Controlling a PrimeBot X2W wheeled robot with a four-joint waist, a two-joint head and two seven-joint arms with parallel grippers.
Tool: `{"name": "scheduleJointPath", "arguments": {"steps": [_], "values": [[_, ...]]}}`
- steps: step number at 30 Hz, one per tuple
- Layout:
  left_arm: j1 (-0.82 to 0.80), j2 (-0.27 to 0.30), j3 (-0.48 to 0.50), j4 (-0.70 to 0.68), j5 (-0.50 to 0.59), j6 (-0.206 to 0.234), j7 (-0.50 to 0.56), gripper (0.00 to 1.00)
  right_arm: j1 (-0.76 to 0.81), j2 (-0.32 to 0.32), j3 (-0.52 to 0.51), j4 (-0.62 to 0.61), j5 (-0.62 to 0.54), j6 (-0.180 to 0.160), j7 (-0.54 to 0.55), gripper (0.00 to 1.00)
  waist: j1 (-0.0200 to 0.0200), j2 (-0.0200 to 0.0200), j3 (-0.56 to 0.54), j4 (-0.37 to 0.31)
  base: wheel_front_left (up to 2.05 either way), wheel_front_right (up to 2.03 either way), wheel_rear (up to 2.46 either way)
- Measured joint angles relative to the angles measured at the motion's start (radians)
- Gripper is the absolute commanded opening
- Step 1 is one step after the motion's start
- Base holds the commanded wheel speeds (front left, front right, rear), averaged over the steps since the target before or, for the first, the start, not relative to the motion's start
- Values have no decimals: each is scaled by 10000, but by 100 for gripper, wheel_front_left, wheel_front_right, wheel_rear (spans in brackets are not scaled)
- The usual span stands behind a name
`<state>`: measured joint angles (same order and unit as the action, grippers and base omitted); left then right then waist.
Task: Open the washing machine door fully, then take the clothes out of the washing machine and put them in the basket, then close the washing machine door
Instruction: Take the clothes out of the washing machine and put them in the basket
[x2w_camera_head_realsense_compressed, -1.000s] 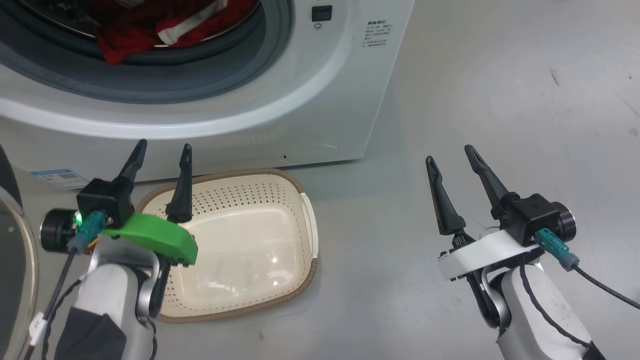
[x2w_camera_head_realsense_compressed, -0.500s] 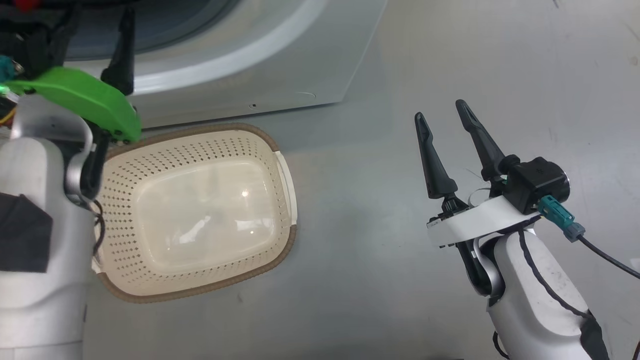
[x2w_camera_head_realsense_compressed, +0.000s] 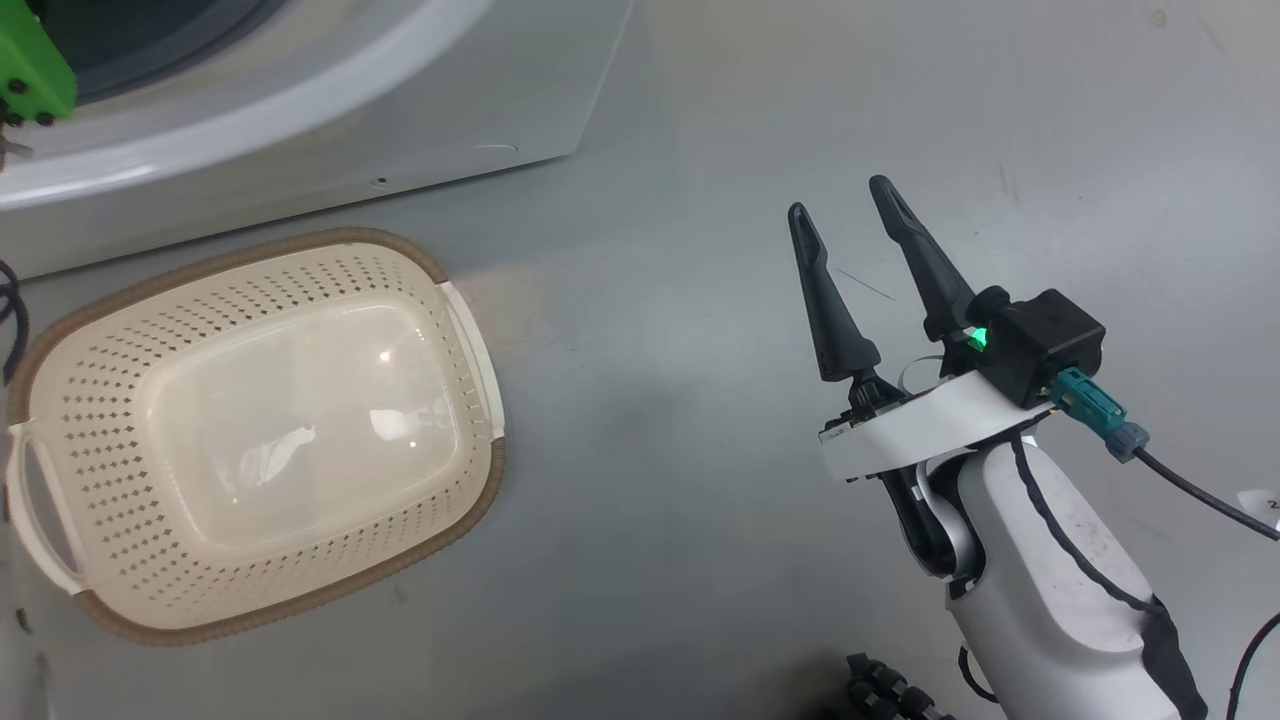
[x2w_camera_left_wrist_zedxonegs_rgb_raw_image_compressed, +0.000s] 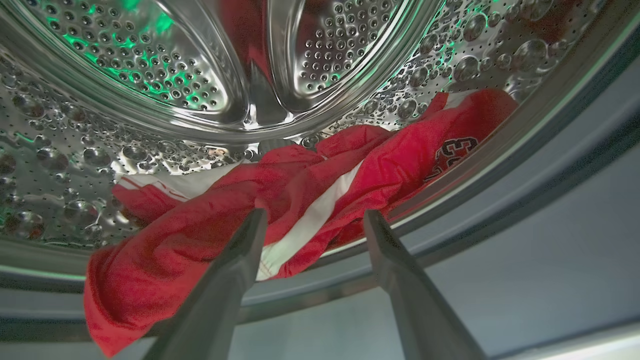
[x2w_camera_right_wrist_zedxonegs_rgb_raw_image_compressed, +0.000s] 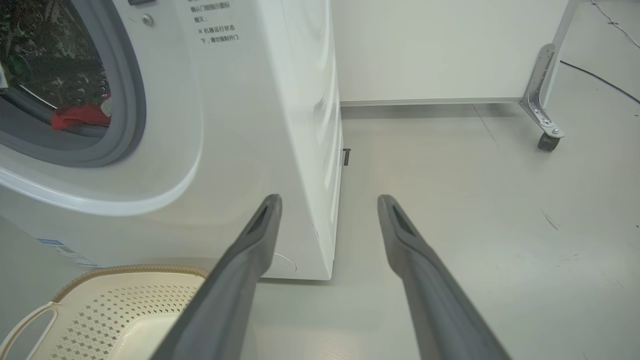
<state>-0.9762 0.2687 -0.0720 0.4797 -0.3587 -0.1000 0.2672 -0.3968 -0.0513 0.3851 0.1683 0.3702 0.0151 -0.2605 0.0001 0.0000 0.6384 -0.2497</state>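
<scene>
The white washing machine (x2w_camera_head_realsense_compressed: 330, 120) fills the top left of the head view, its opening uncovered; the door is out of view. Red clothes (x2w_camera_left_wrist_zedxonegs_rgb_raw_image_compressed: 320, 200) with white trim lie at the drum's front lip. My left gripper (x2w_camera_left_wrist_zedxonegs_rgb_raw_image_compressed: 312, 220) is open, its fingertips at the drum mouth just short of the fabric, nothing between them. The cream basket (x2w_camera_head_realsense_compressed: 462, 330) stands empty on the floor below the machine. My right gripper (x2w_camera_head_realsense_compressed: 840, 205) is open and empty over bare floor, right of the basket. The right wrist view shows the machine's front (x2w_camera_right_wrist_zedxonegs_rgb_raw_image_compressed: 225, 125), a bit of red clothes (x2w_camera_right_wrist_zedxonegs_rgb_raw_image_compressed: 80, 116) and the basket (x2w_camera_right_wrist_zedxonegs_rgb_raw_image_compressed: 115, 305).
A white wall and a metal leg with a caster (x2w_camera_right_wrist_zedxonegs_rgb_raw_image_compressed: 547, 140) stand behind the machine's right side. A black cable (x2w_camera_right_wrist_zedxonegs_rgb_raw_image_compressed: 600, 80) runs across the grey floor there. A dark ribbed object (x2w_camera_head_realsense_compressed: 880, 690) shows at the head view's bottom edge.
The head camera has swung down and right, so most of the drum opening has left its view. My left arm has moved out of the head view toward the drum. The right gripper stays open.
</scene>
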Motion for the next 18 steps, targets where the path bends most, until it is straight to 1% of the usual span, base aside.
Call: {"name": "scheduleJointPath", "arguments": {"steps": [13,18], "values": [[-1723,566,176,809,2,-27,224,100,-299,10,477,-96,205,-92,0,100,0,0,594,-918,0,0,0],[-1948,681,178,1348,128,-21,309,100,-493,13,522,-167,414,-182,0,100,0,0,769,-1139,0,0,0]]}}
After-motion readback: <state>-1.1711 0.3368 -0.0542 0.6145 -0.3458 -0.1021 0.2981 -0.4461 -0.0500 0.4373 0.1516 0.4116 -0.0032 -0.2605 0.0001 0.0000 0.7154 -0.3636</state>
